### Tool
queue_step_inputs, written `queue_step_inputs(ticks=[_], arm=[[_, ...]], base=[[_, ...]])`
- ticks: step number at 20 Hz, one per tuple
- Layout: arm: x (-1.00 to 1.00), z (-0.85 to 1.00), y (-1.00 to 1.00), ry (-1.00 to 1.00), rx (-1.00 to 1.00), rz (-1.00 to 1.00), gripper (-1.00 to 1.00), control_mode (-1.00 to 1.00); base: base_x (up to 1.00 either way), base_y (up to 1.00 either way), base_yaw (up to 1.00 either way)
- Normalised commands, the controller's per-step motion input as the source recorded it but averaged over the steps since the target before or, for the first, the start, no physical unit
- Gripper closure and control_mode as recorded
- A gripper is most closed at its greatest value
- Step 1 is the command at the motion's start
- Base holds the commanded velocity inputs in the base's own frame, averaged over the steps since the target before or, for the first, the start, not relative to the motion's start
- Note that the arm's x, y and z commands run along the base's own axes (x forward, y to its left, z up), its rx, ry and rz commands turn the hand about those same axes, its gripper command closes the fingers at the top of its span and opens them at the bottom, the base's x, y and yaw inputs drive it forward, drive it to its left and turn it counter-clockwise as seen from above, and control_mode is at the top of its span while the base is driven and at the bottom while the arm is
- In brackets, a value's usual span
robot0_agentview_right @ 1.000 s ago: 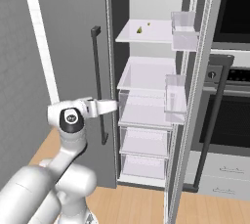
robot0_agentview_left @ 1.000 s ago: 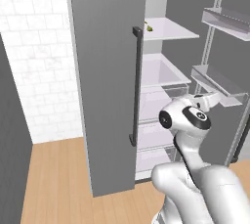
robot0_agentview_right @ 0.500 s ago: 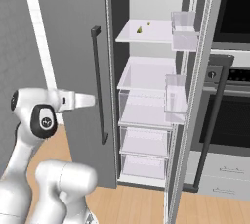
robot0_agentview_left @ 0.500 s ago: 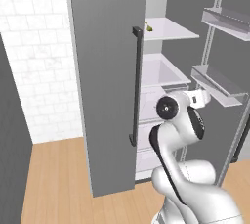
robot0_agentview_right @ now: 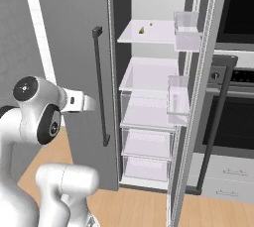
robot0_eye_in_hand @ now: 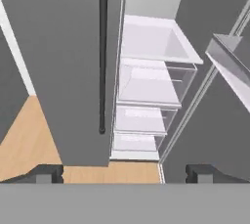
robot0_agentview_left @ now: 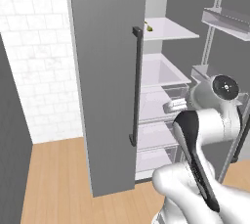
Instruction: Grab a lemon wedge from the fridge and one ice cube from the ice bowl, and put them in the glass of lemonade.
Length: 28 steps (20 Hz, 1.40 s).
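The fridge point(robot0_agentview_right: 74, 32) stands with its left door shut and its right door point(robot0_agentview_right: 211, 72) swung open. A tiny yellow-green lemon wedge point(robot0_agentview_right: 141, 31) lies on the white top shelf, also seen as the lemon wedge point(robot0_agentview_left: 149, 28) just past the left door's edge. My gripper point(robot0_eye_in_hand: 124, 173) is open and holds nothing. It hangs in front of the shut left door point(robot0_eye_in_hand: 63, 47), facing the lower shelves and clear drawers point(robot0_eye_in_hand: 146, 88), well below the top shelf. The hand point(robot0_agentview_right: 84, 103) points toward the fridge at mid height. The ice bowl and the glass of lemonade are out of view.
A long dark bar handle point(robot0_agentview_right: 100, 87) runs down the shut door close to the hand. Clear door bins point(robot0_agentview_right: 186, 30) stick out from the open door. A black built-in oven point(robot0_agentview_right: 238, 18) with drawers below stands to the right. Wooden floor point(robot0_agentview_left: 53, 179) lies to the left.
The arm has folded up and its elbow has risen. The hand has drawn back a little from the fridge opening. The jaws have stayed open.
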Motion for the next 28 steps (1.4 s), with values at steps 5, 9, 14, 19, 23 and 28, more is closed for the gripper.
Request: queue_step_inputs(ticks=[5,9,14,19,23,28], arm=[[-0.39,-0.37,0.07,-0.02,0.43,0.22,-1.00,-1.00],[-0.40,-0.32,0.07,0.00,0.14,0.07,-1.00,-1.00],[-0.19,-0.35,0.22,-0.07,0.00,-0.05,-1.00,-1.00],[-0.02,-0.07,-0.01,-0.01,0.00,-0.12,-1.00,-1.00],[0.00,-0.03,-0.07,0.00,0.00,-0.14,-1.00,-1.00],[0.00,-0.06,-0.01,0.00,0.00,-0.17,-1.00,-1.00]], base=[[0.00,0.00,0.00],[0.00,0.00,0.00],[0.00,0.00,0.00],[0.00,0.00,0.00],[0.00,0.00,0.00],[0.00,0.00,0.00]])
